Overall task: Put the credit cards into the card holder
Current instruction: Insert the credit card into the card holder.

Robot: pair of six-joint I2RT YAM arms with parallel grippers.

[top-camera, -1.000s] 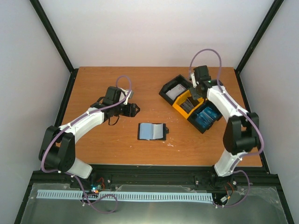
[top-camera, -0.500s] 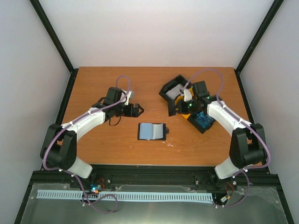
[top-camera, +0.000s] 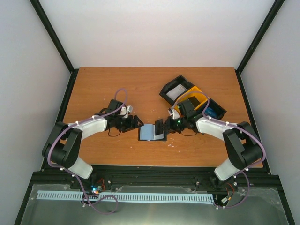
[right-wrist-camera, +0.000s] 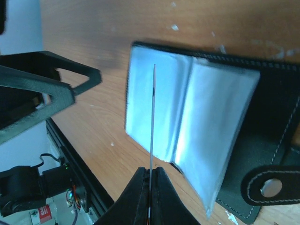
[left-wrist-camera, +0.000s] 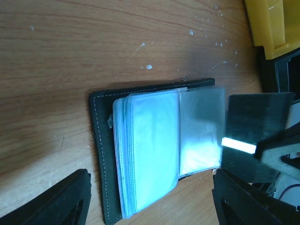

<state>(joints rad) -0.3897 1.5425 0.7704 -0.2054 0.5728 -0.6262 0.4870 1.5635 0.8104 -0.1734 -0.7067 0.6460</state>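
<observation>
**A:** The right tool (right-wrist-camera: 150, 174) is pinched tight on a thin dark plastic card (left-wrist-camera: 255, 119), at the right end of the small black folding card holder (top-camera: 152, 132). From its own wrist camera the card is just a hairline, seen edge-on. I can't tell whether it touches the sleeves.

**B:** The holder lies open flat on the bench, front and middle, with its clear plastic sleeves (left-wrist-camera: 154, 150) fanned upward and its clasp tab (right-wrist-camera: 269, 187) on the right arm's side. And the left tool (top-camera: 137, 123)?

**A:** Spread wide with nothing in it, just beside the holder's left edge. The holder sits between the two tools, so it's tight there, but there's open wood behind it and out to the far left.

**B:** Containers, then. The three-compartment black-and-yellow tray (top-camera: 187, 96) sits back right, skewed to the bench edge.

**A:** There are bright blue cards (top-camera: 213, 112) in its right-hand black compartment and a pale grey-white card (top-camera: 177, 90) in the far-left one. The right arm hides much of the yellow middle section, so I can't tell what's in it.

**B:** Is anything loaded in the sleeves?

**A:** They look pale blue and see-through. I can't tell whether any holds a card.

**B:** And the surface?

**A:** It's an orange-brown wooden bench (top-camera: 93, 89), with little white flecks (left-wrist-camera: 147, 67) near the holder. There are black frame rails (top-camera: 68, 98) at the edges and plain white walls (top-camera: 154, 33) on three sides.
</observation>
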